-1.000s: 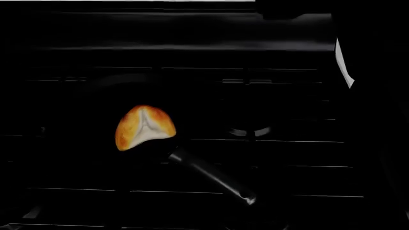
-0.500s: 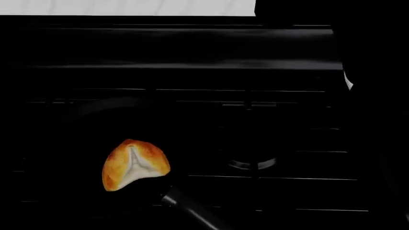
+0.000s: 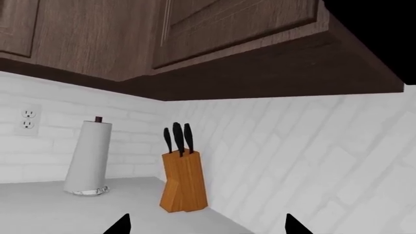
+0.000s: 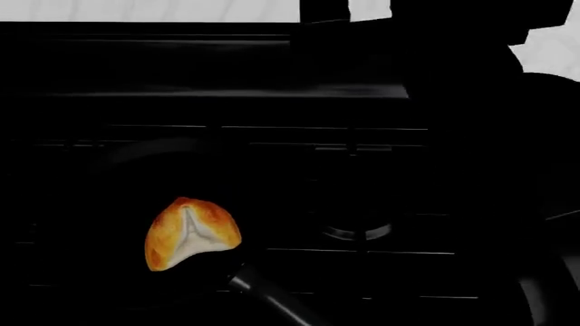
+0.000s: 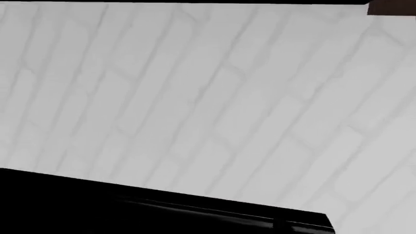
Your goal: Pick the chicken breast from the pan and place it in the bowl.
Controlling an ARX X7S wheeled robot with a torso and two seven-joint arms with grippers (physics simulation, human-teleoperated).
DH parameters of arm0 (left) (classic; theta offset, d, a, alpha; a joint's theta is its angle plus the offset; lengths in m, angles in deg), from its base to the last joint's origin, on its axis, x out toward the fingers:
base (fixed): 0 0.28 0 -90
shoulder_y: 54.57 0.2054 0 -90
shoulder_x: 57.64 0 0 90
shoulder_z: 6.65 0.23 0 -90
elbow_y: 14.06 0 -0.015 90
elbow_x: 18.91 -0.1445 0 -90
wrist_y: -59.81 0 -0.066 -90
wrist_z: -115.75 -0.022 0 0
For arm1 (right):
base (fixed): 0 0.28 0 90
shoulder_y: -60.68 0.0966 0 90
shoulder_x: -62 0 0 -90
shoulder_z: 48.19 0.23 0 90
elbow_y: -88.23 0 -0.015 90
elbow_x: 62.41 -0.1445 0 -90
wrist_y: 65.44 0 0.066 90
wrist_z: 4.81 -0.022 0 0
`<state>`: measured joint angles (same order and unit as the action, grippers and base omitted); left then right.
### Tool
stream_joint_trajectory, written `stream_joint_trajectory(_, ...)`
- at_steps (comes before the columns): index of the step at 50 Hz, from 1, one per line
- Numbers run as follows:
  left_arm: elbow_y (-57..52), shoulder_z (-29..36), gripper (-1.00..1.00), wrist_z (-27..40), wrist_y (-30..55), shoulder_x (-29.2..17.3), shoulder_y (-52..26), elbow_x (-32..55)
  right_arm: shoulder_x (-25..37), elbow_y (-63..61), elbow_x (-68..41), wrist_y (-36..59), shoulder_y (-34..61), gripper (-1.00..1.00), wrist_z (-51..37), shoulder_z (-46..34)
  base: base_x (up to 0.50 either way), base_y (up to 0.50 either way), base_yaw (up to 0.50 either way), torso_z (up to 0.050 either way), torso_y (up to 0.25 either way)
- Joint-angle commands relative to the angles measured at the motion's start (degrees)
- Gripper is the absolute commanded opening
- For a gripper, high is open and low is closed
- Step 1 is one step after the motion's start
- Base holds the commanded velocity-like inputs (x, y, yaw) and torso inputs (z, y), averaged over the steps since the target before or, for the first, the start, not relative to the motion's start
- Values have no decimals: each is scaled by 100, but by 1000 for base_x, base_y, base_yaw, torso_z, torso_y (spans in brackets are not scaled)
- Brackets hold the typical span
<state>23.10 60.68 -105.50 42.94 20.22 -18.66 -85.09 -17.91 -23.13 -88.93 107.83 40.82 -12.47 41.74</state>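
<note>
The chicken breast (image 4: 192, 233), golden-orange with a pale centre, lies in the black pan (image 4: 149, 151), which hardly stands out from the dark stove. The pan's handle (image 4: 272, 300) runs toward the lower right. The bowl is out of view. My left gripper (image 3: 208, 229) is open with nothing between its two dark fingertips (image 3: 121, 225), and it faces a counter corner away from the pan. A dark arm (image 4: 471, 136) fills the right of the head view, well right of the chicken. The right wrist view shows no fingers.
Black stove grates and a burner ring (image 4: 358, 232) lie right of the pan. A raised back panel (image 4: 208, 64) stands behind them, with white tiled wall (image 5: 208, 97) beyond. The left wrist view shows a knife block (image 3: 184, 180), a paper towel roll (image 3: 89, 158) and an outlet under brown cabinets.
The head view first tilted up, so the chicken sits lower in the picture, then held still. In the last half second the dark arm at the right side moved further left into view. The chicken has not moved in the pan.
</note>
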Motion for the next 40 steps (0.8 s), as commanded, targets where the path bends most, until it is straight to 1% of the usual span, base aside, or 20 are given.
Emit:
stream_joint_trajectory(1,218,-96,100,-187,-171,78,-22,-183,-506,463,-122,468,293,100,20,-324,0,0,0,0,0)
stream_joint_trajectory(2,218,-100,100,-194,-170,73,-16,-191,-537,540,-158,575,341,100,5,-374,0,0,0,0,0)
stream_joint_trajectory(4,216,-95,100,-263,-133,35,-40,-259,-638,835,-203,465,364,100,55,-442,0,0,0,0,0)
stream_joint_trajectory(5,208,-106,100,-283,-124,21,-40,-275,-755,1045,-210,498,419,100,16,-326,0,0,0,0,0)
stream_joint_trajectory(9,190,-164,100,-263,-141,29,4,-236,-856,1332,-265,476,533,100,-31,-432,0,0,0,0,0)
stream_joint_trajectory(11,198,-195,100,-234,-156,39,12,-196,-857,1433,-277,427,535,100,-47,-637,0,0,0,0,0)
stream_joint_trajectory(12,194,-208,100,-208,-173,55,27,-168,-983,1590,-355,505,530,100,-202,-457,0,0,0,0,0)
stream_joint_trajectory(13,194,-237,100,-171,-196,72,52,-117,-963,1601,-419,472,506,100,-199,-629,0,0,0,0,0)
stream_joint_trajectory(15,203,-256,100,-154,-208,76,61,-97,-977,1642,-558,485,476,100,-321,-728,0,0,0,0,0)
stream_joint_trajectory(26,167,-449,100,-48,-292,112,198,89,-987,1947,-2069,577,234,100,-1567,-1306,0,0,0,0,0)
stream_joint_trajectory(31,172,-586,100,62,-371,165,291,262,-989,2174,-2748,391,262,100,-2102,-1556,0,0,0,0,0)
stream_joint_trajectory(36,175,-701,100,115,-419,171,354,371,-992,2323,-3651,140,269,100,-2754,-1895,0,-1,0,0,0)
stream_joint_trajectory(40,181,-801,100,202,-500,222,434,513,-966,2444,-3974,-120,262,100,-2932,-2195,0,-2,-1,-4,0)
